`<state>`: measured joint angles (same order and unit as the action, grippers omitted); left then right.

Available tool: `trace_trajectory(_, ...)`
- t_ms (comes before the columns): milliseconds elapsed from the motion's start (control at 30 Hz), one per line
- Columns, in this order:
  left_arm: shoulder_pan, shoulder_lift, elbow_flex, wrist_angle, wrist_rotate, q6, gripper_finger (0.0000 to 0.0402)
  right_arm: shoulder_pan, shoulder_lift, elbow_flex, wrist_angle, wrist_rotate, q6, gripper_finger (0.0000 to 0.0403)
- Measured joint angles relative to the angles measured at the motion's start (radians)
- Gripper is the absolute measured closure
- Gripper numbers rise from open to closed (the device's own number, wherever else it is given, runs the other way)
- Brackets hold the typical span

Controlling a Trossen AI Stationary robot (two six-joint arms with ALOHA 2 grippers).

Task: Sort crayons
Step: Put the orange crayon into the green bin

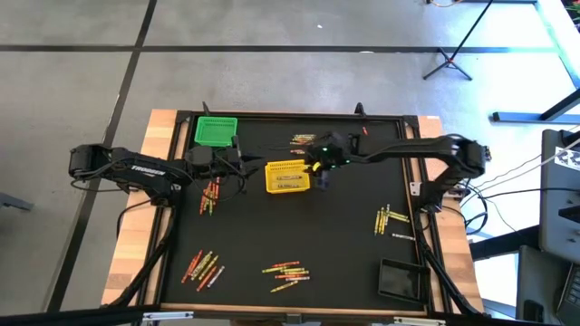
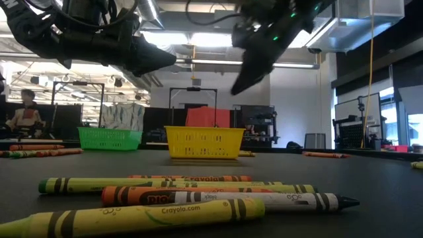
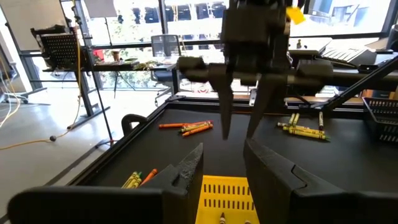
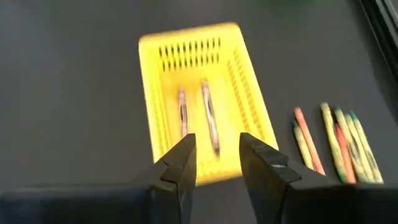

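Seen from above, your left gripper [image 1: 237, 166] hangs over the black mat [image 1: 344, 235] just left of the yellow basket [image 1: 287, 177], below the green basket [image 1: 216, 130] at the back left. Its fingers [image 3: 186, 171] stand partly apart with nothing between them. Beside it lies a small cluster of crayons [image 1: 209, 195], and more crayons lie scattered near the mat's front left corner [image 1: 203, 267].

At the middle, the yellow basket holds two crayons [image 4: 208, 121] lying side by side along its floor. Another group of crayons lies at the front centre [image 1: 285, 272], and a few lie behind the basket [image 1: 304, 139].

Your right gripper [image 1: 319, 174] hovers above the yellow basket's right end, pointing down, its fingers [image 4: 186, 155] a narrow gap apart and holding nothing.

Further right, a bundle of mostly yellow crayons [image 1: 388, 220] rests near the mat's right edge, and a black basket [image 1: 400, 279] sits in the front right corner.
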<state>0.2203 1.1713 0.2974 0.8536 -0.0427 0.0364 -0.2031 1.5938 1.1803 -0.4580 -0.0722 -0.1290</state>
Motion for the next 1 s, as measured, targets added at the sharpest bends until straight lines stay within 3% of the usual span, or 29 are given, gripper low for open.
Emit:
trace_trajectory(267,0.000,0.000,0.000,0.012,-0.001,0.000,0.0298,-0.014,-0.206,-0.162,-0.105,0.203,0.026,0.0281)
trace_trajectory(433,0.000,0.000,0.000,0.014,-0.001,0.000,0.0298,-0.091,-0.303,-0.275,-0.145,0.310,0.071,0.0281)
trace_trajectory(867,0.000,0.000,0.000,0.015,-0.049,0.000,0.0298,-0.418,-0.273,-0.393,-0.179,0.312,0.176,0.0312)
trace_trajectory(1000,0.000,0.000,0.000,0.014,-0.049,0.000,0.0298,-0.474,-0.224,-0.398,-0.164,0.236,0.177,0.0312)
